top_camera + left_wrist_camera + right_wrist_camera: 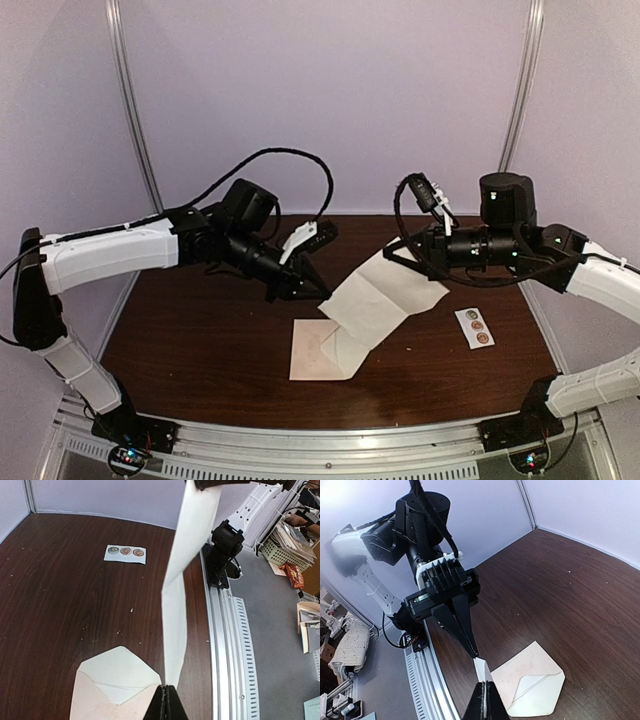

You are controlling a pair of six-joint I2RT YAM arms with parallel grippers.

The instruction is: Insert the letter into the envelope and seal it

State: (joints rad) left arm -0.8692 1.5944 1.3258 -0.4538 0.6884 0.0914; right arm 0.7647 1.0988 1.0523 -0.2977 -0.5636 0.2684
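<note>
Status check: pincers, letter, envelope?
Both shut on the letter: left pincer, right pincer, sheet strung between. envelope flat beneath, flap open, letter not in. sticker strip aside, not blocking.

One letter [385, 295], one envelope [308, 358], one strip [125, 560] with three stickers [126, 551], one tabletop [200, 320]. Two grippers: left gripper [324, 293], right gripper [391, 251].

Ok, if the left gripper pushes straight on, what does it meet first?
The letter that the left gripper pinches would buckle; beyond it, probably the tabletop.
</note>
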